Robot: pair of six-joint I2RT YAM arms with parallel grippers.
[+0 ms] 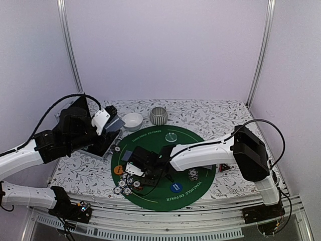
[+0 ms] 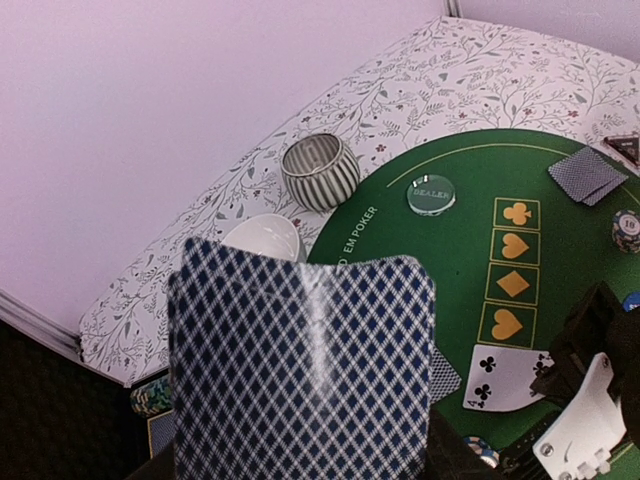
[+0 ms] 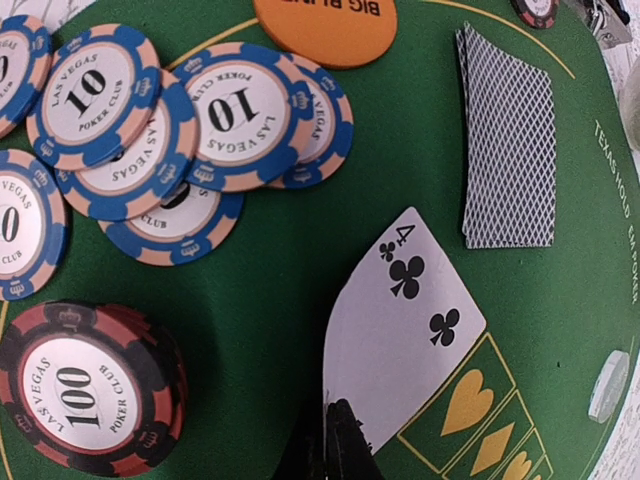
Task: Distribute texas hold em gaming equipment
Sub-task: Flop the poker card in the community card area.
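My left gripper point(image 1: 108, 122) holds a grey-blue-backed stack of playing cards point(image 2: 300, 370) upright off the mat's left edge; the cards hide its fingers in the wrist view. My right gripper point(image 3: 345, 445) is shut on the near edge of a face-up four of clubs point(image 3: 405, 325), which lies by the mat's suit squares. A face-down card pile point(image 3: 507, 150) lies just beyond it. Several blue 10 chips point(image 3: 150, 110), a red-black 100 chip point(image 3: 85, 390) and the orange big blind disc point(image 3: 325, 25) lie to its left. The pale green dealer disc and blue disc lie on the mat, the triangle just off its right edge.
The round green mat point(image 1: 195, 150) covers the table's middle. A white bowl point(image 1: 133, 120) and a striped grey bowl point(image 1: 158, 116) stand behind it. More chips point(image 1: 193, 174) and a second face-down card pair point(image 2: 587, 175) lie on the mat's right side.
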